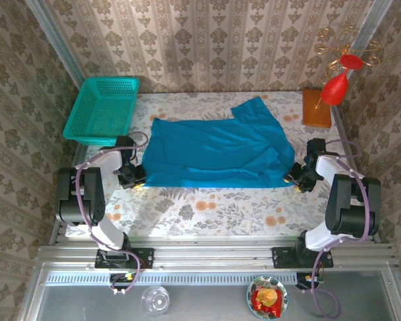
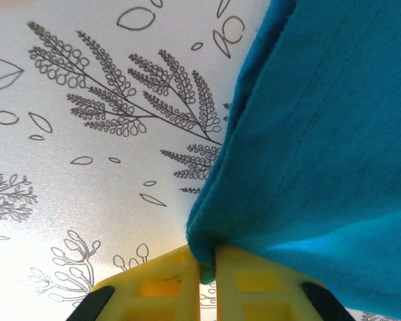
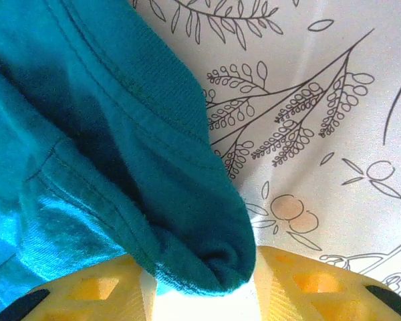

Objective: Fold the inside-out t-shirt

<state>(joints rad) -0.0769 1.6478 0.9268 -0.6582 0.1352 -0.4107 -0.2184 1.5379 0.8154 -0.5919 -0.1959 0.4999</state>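
Note:
The inside-out t-shirt [image 1: 214, 150] lies spread across the middle of the flowered table [image 1: 220, 207], bright blue, with one sleeve pointing to the far right. My left gripper [image 1: 139, 182] sits at its near left corner. In the left wrist view the yellow fingers [image 2: 167, 281] of that gripper [image 2: 207, 264] are pinched shut on a thin fold of the blue cloth [image 2: 321, 134]. My right gripper [image 1: 293, 177] is at the shirt's near right corner. There a thick hemmed wad of cloth [image 3: 120, 134] fills the gap of the gripper [image 3: 204, 281], touching both fingers.
A teal mesh basket [image 1: 101, 110] stands at the far left corner. An orange-brown block [image 1: 316, 107] lies at the far right, with a red glass ornament [image 1: 337, 83] above it. Patterned walls close in the table's sides and back.

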